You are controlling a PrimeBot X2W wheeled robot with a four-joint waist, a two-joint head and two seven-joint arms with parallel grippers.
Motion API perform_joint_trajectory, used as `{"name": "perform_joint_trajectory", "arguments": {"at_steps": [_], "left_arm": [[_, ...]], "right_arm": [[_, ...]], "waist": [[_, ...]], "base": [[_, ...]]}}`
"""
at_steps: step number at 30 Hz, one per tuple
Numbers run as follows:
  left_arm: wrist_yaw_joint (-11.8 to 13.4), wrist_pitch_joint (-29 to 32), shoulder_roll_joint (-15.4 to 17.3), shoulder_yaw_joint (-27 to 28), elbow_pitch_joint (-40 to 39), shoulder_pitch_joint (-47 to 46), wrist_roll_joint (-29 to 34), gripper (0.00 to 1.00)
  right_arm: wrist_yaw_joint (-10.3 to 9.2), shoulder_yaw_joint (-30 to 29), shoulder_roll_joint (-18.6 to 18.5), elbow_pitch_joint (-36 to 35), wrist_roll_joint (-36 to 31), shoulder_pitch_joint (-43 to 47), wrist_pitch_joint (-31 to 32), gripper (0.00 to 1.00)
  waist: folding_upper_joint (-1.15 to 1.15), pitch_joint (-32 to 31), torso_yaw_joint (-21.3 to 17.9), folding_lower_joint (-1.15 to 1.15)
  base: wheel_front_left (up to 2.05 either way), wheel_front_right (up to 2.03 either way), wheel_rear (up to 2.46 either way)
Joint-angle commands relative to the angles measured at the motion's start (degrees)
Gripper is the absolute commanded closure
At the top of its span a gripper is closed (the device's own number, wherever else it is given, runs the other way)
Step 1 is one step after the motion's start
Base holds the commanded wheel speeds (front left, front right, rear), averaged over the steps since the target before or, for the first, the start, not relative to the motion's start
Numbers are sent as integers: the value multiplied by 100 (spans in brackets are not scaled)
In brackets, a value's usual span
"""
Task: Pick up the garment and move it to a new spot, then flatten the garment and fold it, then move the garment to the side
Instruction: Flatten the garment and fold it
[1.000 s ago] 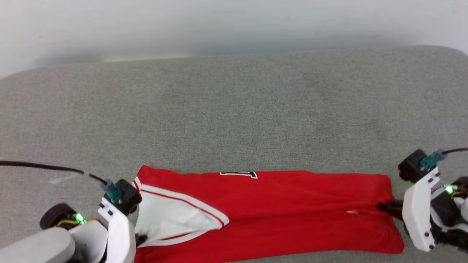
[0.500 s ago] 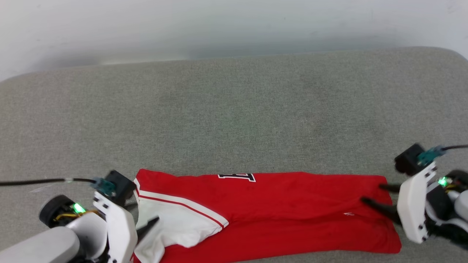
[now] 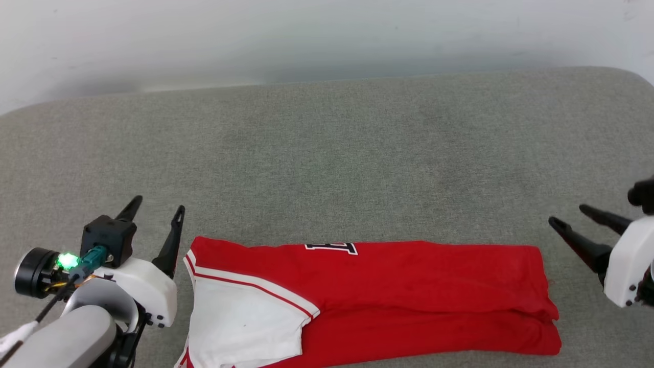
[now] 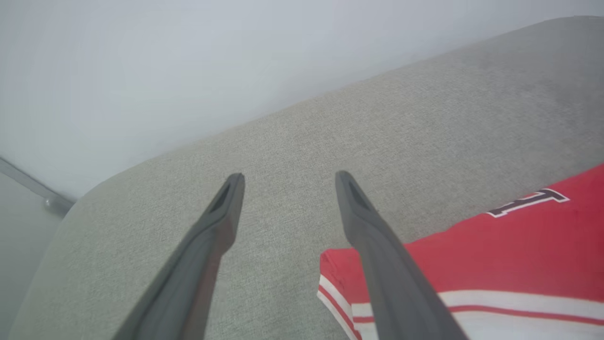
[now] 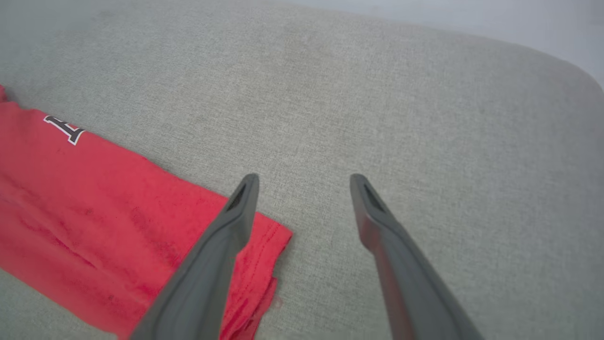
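Observation:
The red garment (image 3: pixel 398 291) lies folded into a long band along the near edge of the grey cushion, its white sleeve (image 3: pixel 240 327) with red-white trim at the left end and a bit of black-and-white lettering (image 3: pixel 331 248) at its far fold. My left gripper (image 3: pixel 157 205) stands open just left of the garment's collar end, apart from it, fingers empty. My right gripper (image 3: pixel 567 215) is open to the right of the hem end, clear of the cloth. In the left wrist view the garment (image 4: pixel 495 255) sits right of my fingers; in the right wrist view the garment (image 5: pixel 94 208) lies to their left.
The grey fabric cushion (image 3: pixel 327 163) stretches wide beyond the garment, with a pale wall (image 3: pixel 306 36) behind its far edge. Its rounded corners show at the far left (image 4: pixel 85 198) and far right (image 5: pixel 566 71).
Both grippers have let go of the garment's ends, opened and drawn back outward. The white sleeve now lies flat. The garment rests still on the cushion.

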Motion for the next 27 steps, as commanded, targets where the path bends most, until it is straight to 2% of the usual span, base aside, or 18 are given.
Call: {"name": "perform_joint_trajectory", "arguments": {"at_steps": [1,6,8,12,18,27], "left_arm": [[81,-49,-45,64,2,100,38,0],[609,-157,-416,859,-142,540,578,0],[743,-159,-582,1266,-260,853,904,0],[851,-156,-1034,2131,-526,1447,1585,0],[723,-157,-1850,3170,-776,2340,2420,0],[340,-157,-3004,4149,-831,3165,3666,0]], "right_arm": [[-2,-43,43,33,52,111,-7,0],[-2,-390,224,231,380,629,145,0],[-2,-490,299,279,564,825,254,0],[-2,-630,507,285,953,1218,451,0],[-2,-564,878,278,1271,1765,681,0],[13,-290,1497,229,1256,2042,872,0]], "waist": [[0,19,10,0],[0,126,54,0],[0,164,75,0],[0,223,120,0],[0,264,206,0],[0,239,299,0]], "base": [[0,0,0],[0,0,0],[0,0,0],[0,0,0],[0,0,0],[0,0,0]]}}
